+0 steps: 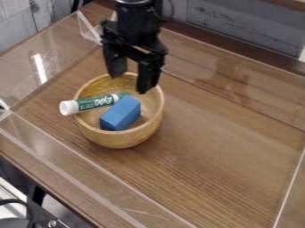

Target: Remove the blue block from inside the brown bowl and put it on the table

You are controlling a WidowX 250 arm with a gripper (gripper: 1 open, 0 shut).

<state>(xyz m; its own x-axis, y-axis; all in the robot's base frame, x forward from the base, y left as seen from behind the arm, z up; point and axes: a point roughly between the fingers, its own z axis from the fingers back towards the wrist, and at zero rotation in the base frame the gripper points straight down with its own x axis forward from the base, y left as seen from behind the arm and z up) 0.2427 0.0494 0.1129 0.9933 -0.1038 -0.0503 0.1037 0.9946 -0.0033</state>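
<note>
The blue block (120, 114) lies inside the brown bowl (119, 133), near its centre. A green-and-white marker (89, 103) leans in the bowl beside it, its white end over the left rim. My black gripper (130, 73) hangs pointing down over the bowl's far rim, a little above the block. It is open, with nothing between its fingers (148, 77). The table (215, 142) is brown wood grain.
Clear acrylic walls (71, 183) run along the table's edges, with a clear corner piece (93, 34) at the back left. Bare wood lies right of and in front of the bowl.
</note>
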